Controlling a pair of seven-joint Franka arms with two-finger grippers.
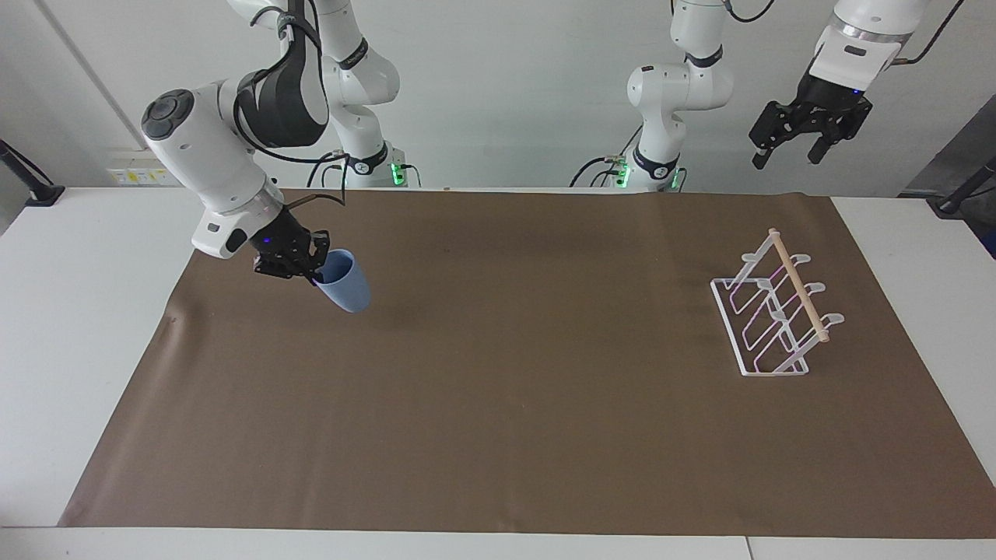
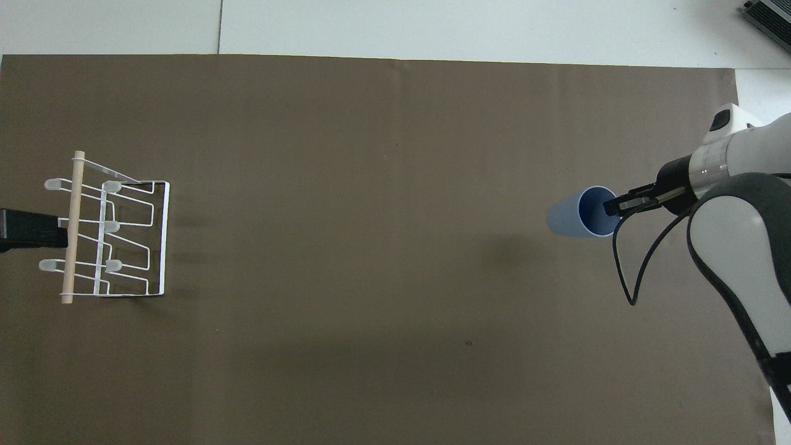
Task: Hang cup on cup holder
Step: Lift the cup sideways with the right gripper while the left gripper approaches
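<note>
Right hand [image 1: 315,272] is pinched on the cup [image 1: 343,285] rim, one finger inside the mouth, one outside on the wall. Cup is off the mat, tilted, mouth toward the hand, base pointing down and away; in the facing view it sits left of centre, upper half of frame, and in the overhead view at right, mid-height, with its shadow on the brown mat [image 1: 498,404] below it.

Handling, my read: small plastic tumbler, so light, stiff enough but thin-walled, smooth and tapered, no handle. A rim pinch is about the only sensible hold, since a grip around the tapered body would tend to slip toward the base. The rim pinch leaves the cup free to pivot about the fingers, so it probably wants a slow carry and no sharp wrist turns. Not fragile; a drop likely means it rolls off.

Cup holder [image 1: 774,315] stands at the right of the facing view, mid-height, well apart from the cup, wooden rod [image 1: 797,283] along its top, prongs empty. Cup needs to go mouth-first over a prong.

Left hand [image 1: 790,152] waits up high at the upper right of the facing view, fingers spread, holding nothing.
</note>
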